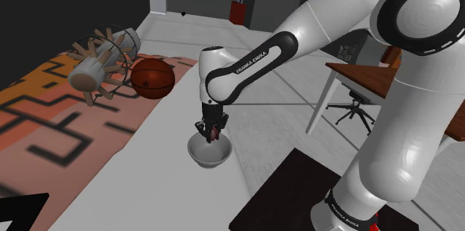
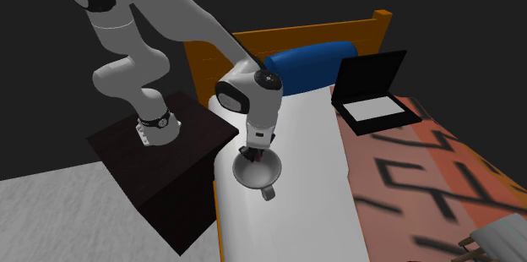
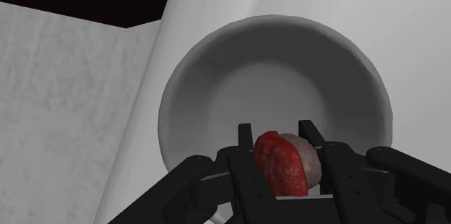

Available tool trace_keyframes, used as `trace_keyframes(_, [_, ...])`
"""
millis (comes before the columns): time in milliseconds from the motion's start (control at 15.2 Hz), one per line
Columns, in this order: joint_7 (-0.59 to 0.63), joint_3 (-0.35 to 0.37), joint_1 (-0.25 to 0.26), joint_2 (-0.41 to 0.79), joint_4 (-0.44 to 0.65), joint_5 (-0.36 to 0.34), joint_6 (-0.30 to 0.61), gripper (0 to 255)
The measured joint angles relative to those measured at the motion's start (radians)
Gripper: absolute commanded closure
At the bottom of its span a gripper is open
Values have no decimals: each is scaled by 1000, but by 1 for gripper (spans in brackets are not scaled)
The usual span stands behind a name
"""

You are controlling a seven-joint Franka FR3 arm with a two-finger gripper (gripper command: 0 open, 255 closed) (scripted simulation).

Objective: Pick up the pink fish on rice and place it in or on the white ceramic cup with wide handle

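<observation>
the pick is done: the gripper (image 3: 277, 132) is clamped on the reddish fish on rice (image 3: 283, 163), hanging just over the mouth of the white cup (image 3: 217, 78) on the bed (image 2: 311, 138), so seemingly only lowering and letting go remain

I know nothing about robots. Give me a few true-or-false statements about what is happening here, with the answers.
1. The tool clasps the red fish on rice between its fingers. True.
2. The white cup lies tipped on its side. False: it stands upright, opening up, right under the tool.
3. The basketball rests inside the cup. False: it sits apart from it, on the patterned blanket.
4. An open laptop lies on the bed. True.
</observation>
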Motion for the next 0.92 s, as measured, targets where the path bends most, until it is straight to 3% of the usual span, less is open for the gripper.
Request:
trace_keyframes(396, [18,-6,6,65,-13,-25,75,255])
trace_keyframes(858, [21,-9,7,79,-13,-30,89,255])
trace_keyframes(924, [21,-9,7,79,-13,-30,89,0])
